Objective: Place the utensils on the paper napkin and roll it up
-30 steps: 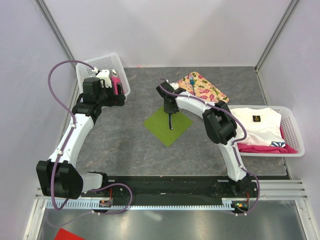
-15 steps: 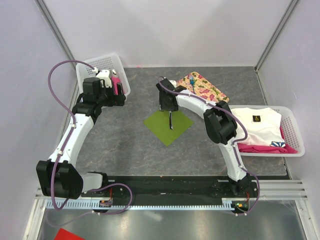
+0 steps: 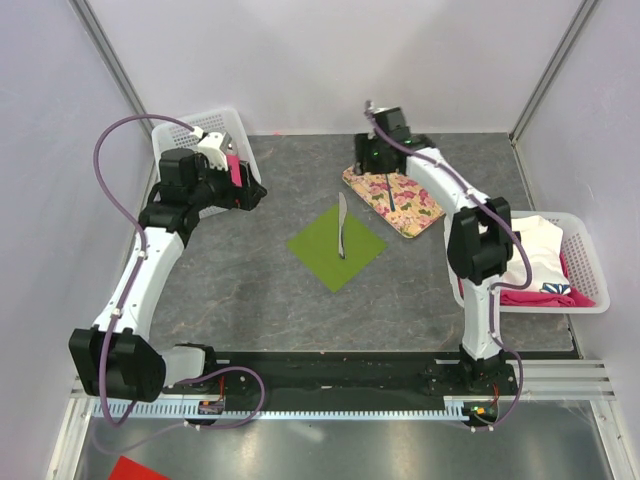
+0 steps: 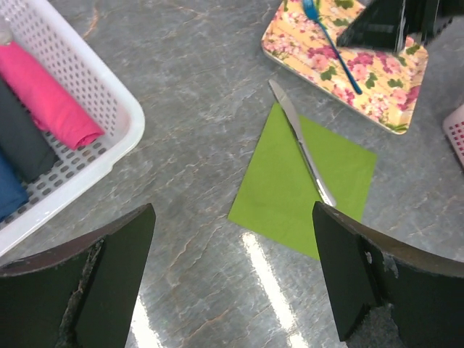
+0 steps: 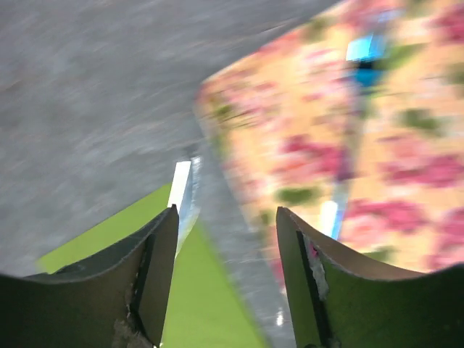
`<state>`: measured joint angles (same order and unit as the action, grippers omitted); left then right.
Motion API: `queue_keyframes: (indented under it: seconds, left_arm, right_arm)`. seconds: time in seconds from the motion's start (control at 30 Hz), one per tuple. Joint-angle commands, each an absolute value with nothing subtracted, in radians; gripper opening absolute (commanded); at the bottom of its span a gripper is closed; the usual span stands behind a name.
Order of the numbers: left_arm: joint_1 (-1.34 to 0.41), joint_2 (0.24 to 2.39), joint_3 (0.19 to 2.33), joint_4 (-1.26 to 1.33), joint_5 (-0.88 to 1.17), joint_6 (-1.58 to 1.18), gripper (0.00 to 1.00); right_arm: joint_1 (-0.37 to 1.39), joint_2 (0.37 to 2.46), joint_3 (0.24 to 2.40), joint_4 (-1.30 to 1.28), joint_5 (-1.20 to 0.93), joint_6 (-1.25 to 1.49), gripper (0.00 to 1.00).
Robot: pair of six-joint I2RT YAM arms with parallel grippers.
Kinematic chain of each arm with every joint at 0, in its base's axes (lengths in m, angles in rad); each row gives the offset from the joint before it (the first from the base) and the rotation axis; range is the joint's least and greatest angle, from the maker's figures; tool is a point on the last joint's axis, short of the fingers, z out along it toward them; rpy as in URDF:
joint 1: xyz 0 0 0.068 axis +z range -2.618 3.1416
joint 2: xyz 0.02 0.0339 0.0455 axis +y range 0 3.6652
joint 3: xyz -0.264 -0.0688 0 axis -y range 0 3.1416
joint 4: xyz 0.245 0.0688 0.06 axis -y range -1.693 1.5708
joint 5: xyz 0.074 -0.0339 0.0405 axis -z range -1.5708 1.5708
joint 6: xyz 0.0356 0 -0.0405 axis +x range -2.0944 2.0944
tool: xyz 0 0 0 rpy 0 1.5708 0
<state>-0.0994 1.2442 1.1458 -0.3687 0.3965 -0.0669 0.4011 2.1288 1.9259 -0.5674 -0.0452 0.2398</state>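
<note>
No text, label, brand name, number or sign can be read in any of the three views, from overhead or from either wrist.

Napkin (image 4: 290, 196): thin paper, matt olive, smooth. Knife (image 4: 302, 145) lying across it: polished metal w/ bright glints. Table (image 4: 196, 130) under napkin: grey stone-look, semi-gloss, glare streaks. Tray (image 4: 384, 87) beyond napkin: floral print, smooth. Basket (image 4: 109, 109) left of napkin: white perforated plastic; pink roll (image 4: 43, 94) inside: matt cloth
</note>
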Motion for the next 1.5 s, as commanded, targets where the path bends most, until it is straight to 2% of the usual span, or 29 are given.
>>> queue_keyframes:
  seconds: [0.0, 0.13, 0.4, 1.17, 1.3, 1.37, 1.47]
  left_arm:
    - [-0.097, 1.270, 1.180, -0.347, 0.485, -0.121, 0.94]
    - [-0.097, 1.278, 1.174, -0.333, 0.502, -0.132, 0.93]
    - [-0.097, 1.276, 1.161, -0.330, 0.474, -0.120, 0.93]
    - [-0.097, 1.301, 1.127, -0.331, 0.408, -0.092, 1.00]
    - [-0.097, 1.308, 1.132, -0.331, 0.391, -0.092, 1.00]
    - [-0.097, 1.310, 1.135, -0.331, 0.391, -0.094, 1.00]
    - [-0.097, 1.310, 1.138, -0.330, 0.387, -0.094, 1.00]
  right_arm:
    - [0.327, 2.187, 2.005, -0.555, -0.006, 0.146, 0.63]
    - [0.293, 2.278, 2.078, -0.557, 0.041, 0.158, 0.56]
    - [0.270, 2.364, 2.114, -0.532, 0.080, 0.169, 0.51]
    - [0.261, 2.471, 2.091, -0.428, 0.176, 0.235, 0.47]
    - [0.262, 2.468, 2.069, -0.426, 0.169, 0.236, 0.36]
    - [0.262, 2.461, 2.053, -0.425, 0.160, 0.235, 0.35]
    - [0.262, 2.442, 2.019, -0.422, 0.137, 0.232, 0.22]
